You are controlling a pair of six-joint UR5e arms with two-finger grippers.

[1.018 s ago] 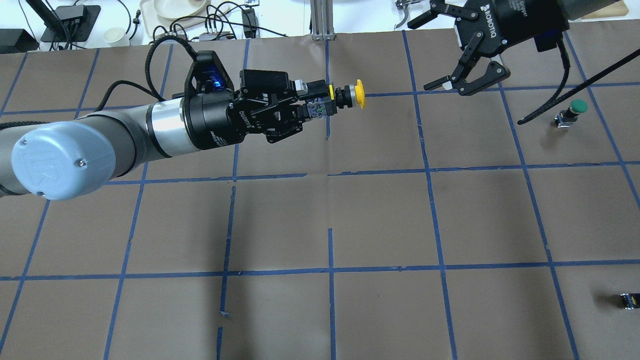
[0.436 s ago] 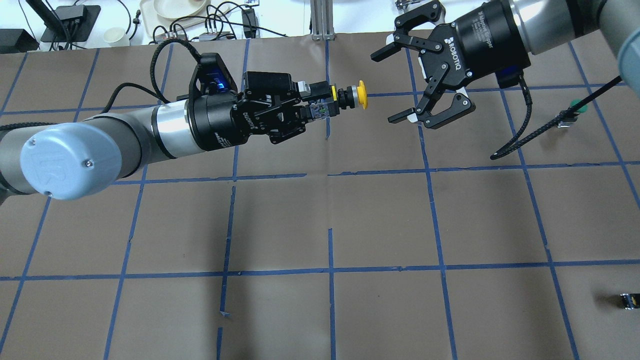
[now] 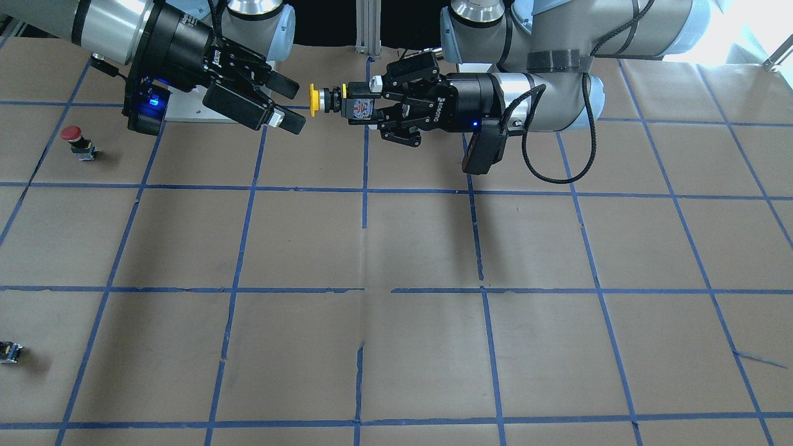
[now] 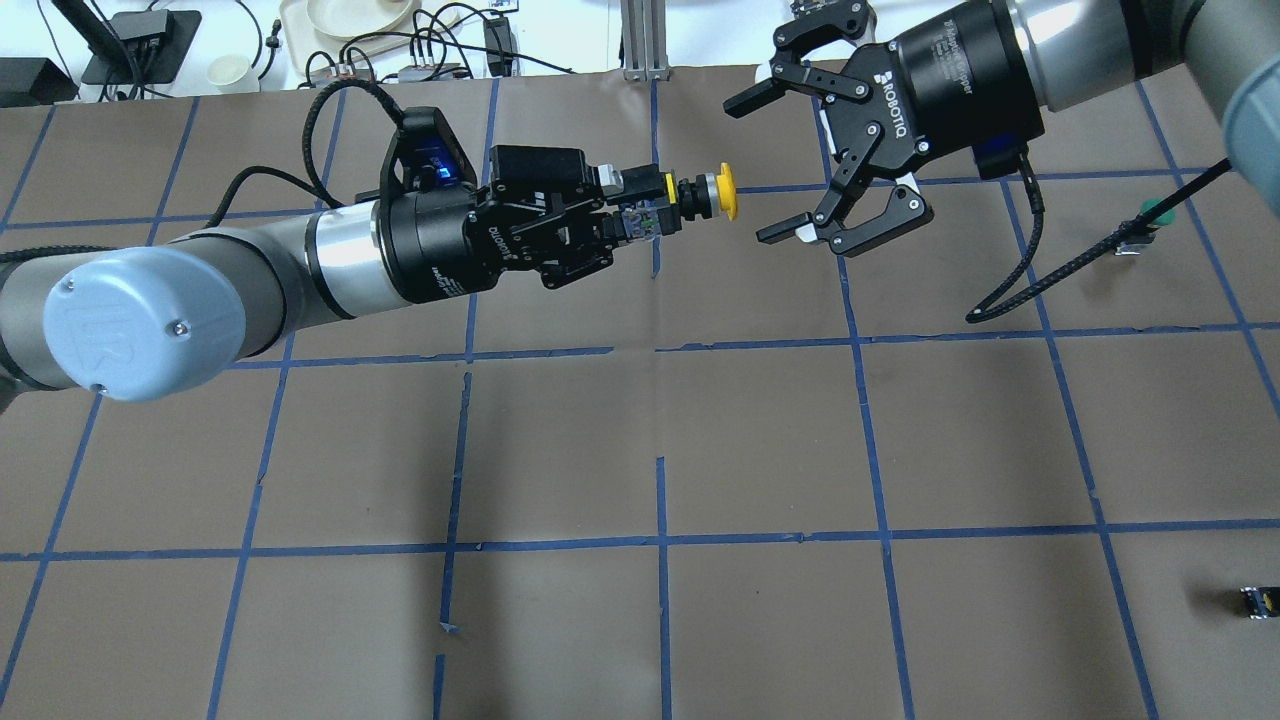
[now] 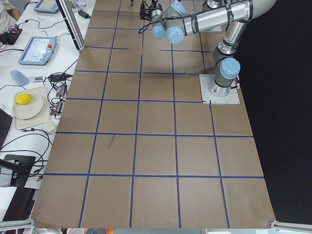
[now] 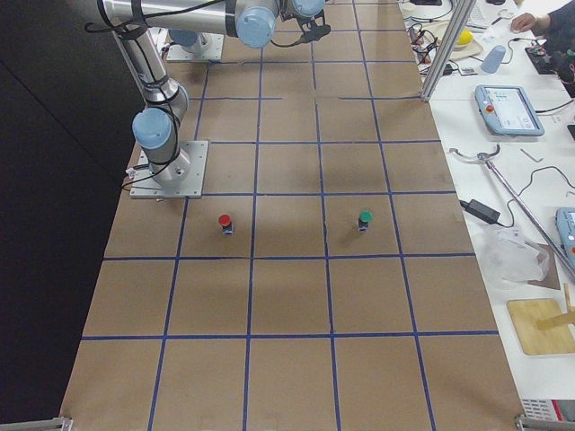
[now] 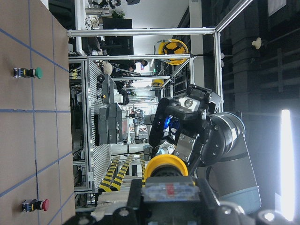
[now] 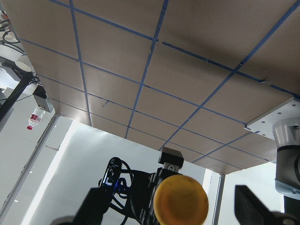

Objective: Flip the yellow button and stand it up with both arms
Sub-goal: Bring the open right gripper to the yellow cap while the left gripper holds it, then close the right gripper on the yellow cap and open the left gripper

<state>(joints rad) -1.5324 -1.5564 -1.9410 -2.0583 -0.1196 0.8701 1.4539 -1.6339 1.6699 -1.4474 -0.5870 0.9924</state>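
Note:
The yellow button is held level in the air, with its yellow cap pointing at my right gripper. My left gripper is shut on the button's greyish base, also seen in the front view. My right gripper is open just beyond the cap. Its jaws stand wide on either side of the cap's line and do not touch it. The cap also shows in the front view, the left wrist view and the right wrist view.
A red-capped button and a green-capped button stand on the brown gridded table on my right side. Only the red-capped button's base shows at the top view's right edge. The right arm's cable hangs beside the green button.
My right gripper has swung left and turned a little, coming from slightly farther right to just beyond the yellow cap, still open. My left gripper holds the button almost still.

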